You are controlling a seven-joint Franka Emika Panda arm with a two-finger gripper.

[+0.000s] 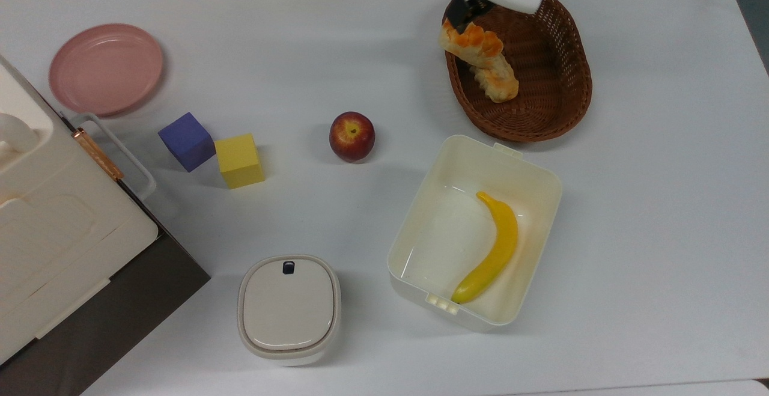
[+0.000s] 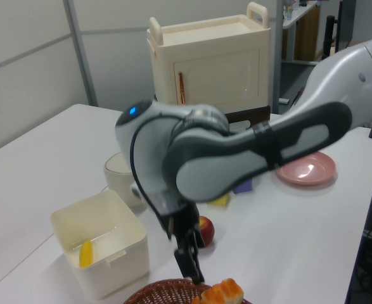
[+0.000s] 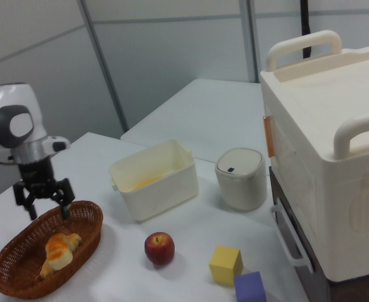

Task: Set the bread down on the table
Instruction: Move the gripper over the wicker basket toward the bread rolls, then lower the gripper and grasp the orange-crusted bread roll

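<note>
The bread (image 1: 470, 39), a bun with an orange-glazed top, lies in the brown wicker basket (image 1: 580, 98) at the top view's upper right, leaning on the basket's left rim. A paler tan loaf (image 1: 496, 81) lies beside it. My gripper (image 3: 44, 209) hovers open over the basket's far end, just above and behind the bread (image 3: 60, 243), with nothing between its fingers. In the left view one dark finger (image 2: 192, 261) hangs right by the bread (image 2: 224, 293). The white table (image 1: 360, 53) spreads all around.
A red apple (image 1: 352, 136) sits mid-table. A white tub (image 1: 556, 187) holding a banana (image 1: 492, 246) stands below the basket. A lidded pot (image 1: 289, 307), yellow cube (image 1: 240, 160), purple cube (image 1: 187, 141), pink plate (image 1: 106, 68) and cream case (image 1: 54, 222) fill the top view's left.
</note>
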